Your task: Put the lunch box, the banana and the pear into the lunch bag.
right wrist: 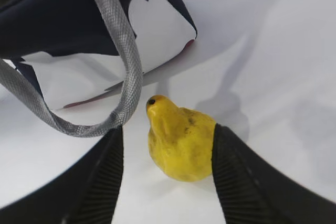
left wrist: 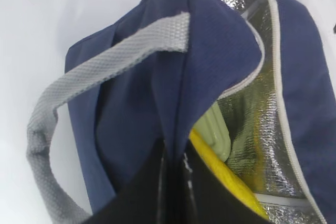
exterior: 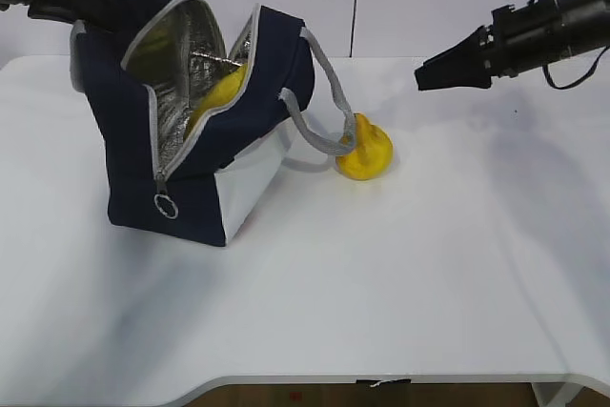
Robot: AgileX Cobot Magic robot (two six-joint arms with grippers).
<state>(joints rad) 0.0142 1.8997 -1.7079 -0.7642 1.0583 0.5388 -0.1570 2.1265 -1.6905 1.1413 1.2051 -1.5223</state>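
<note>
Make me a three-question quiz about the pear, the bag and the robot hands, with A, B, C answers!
1. Where is the pear?
A. on the table beside the lunch bag
B. inside the bag
C. in a gripper

2. What colour are the bag's handles?
A. red
B. grey
C. yellow

3. How is the right gripper?
A. shut on the pear
B. shut, empty
C. open, empty

Answers: 1 A, the pear lies on the table; 2 B, grey webbing; 3 C, fingers apart with nothing between them.
</note>
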